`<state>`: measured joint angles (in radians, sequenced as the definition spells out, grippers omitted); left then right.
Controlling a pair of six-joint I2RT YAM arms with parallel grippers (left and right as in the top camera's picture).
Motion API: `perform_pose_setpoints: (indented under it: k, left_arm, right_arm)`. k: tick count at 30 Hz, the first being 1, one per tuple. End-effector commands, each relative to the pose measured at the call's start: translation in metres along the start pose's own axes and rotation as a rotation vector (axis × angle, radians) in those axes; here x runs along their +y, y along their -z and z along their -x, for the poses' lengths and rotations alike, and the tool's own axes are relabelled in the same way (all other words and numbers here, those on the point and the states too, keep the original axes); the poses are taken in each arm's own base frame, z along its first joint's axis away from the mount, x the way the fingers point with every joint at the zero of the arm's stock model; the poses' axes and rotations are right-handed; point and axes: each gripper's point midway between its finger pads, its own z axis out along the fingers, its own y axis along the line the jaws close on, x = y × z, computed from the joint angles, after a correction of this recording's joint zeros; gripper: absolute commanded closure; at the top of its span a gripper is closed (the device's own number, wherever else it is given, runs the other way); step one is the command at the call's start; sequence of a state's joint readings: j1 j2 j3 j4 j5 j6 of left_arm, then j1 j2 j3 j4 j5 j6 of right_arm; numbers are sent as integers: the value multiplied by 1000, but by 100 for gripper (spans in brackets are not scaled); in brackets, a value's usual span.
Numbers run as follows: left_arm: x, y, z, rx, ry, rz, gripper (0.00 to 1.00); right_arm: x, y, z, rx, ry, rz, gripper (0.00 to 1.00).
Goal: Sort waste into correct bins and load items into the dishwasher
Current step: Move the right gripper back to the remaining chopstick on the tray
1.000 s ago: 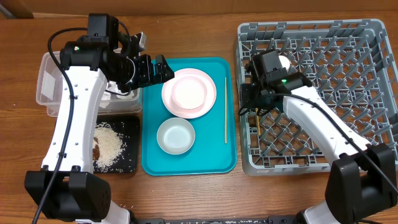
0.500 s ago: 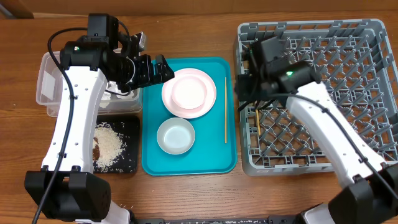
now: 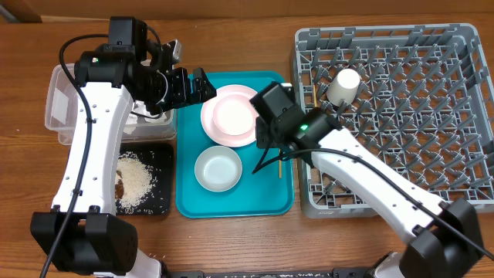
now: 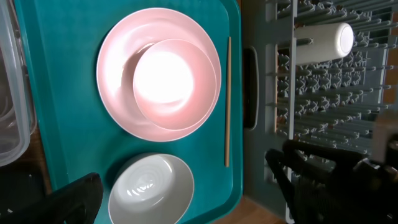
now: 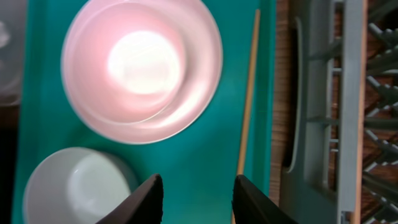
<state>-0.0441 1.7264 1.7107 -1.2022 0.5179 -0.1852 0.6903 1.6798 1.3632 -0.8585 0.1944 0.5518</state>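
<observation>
The pale pink plate (image 3: 210, 123) carries the pink bowl (image 3: 234, 113) on the teal tray (image 3: 191, 197). In front of them sits the grey-white bowl (image 3: 218, 168). One chopstick (image 5: 247, 106) lies along the tray's right side. My right gripper (image 5: 198, 190) hovers open over bare tray between that bowl and the chopstick, holding nothing. My left gripper (image 3: 194, 86) is wide open at the tray's back left corner and is empty too. The cream cup (image 3: 344, 83) stands upside down in the grey dish rack (image 3: 432, 116).
The clear tub (image 3: 58, 100) stands at the far left under my left arm. In front of it the black tray (image 3: 158, 154) holds loose rice (image 3: 137, 179) and a brown scrap. The rack's handle edge (image 5: 292, 112) runs close along the teal tray's right rim.
My right arm has swung left from the dish rack to above the teal tray, uncovering the cup. The left arm has not moved.
</observation>
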Motion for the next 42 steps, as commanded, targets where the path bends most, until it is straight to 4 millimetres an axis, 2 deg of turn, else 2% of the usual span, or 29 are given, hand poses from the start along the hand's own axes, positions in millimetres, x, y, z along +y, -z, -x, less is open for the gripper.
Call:
perform_pose_setpoints:
  k: [1, 10, 14, 19, 24, 32, 42]
  left_arm:
    - [0, -1, 2, -4, 6, 4, 0]
    - [0, 0, 2, -5, 7, 4, 0]
    - [0, -1, 2, -4, 6, 4, 0]
    - [0, 0, 2, -4, 7, 4, 0]
    - [0, 0, 2, -4, 7, 4, 0]
    - [0, -1, 2, -4, 6, 4, 0]
    - [0, 0, 2, -4, 7, 4, 0]
  right_arm:
    - [-19, -25, -3, -21, -56, -124, 61]
    - [-23, -75, -22, 55, -34, -183, 61]
    - [-23, -87, -25, 66, -30, -192, 61]
    - [-25, -95, -31, 86, -26, -208, 61]
    - [-28, -97, -26, 75, -62, -202, 62]
    - [-47, -103, -19, 89, -110, -217, 61]
    - [-48, -119, -30, 138, -95, -217, 62]
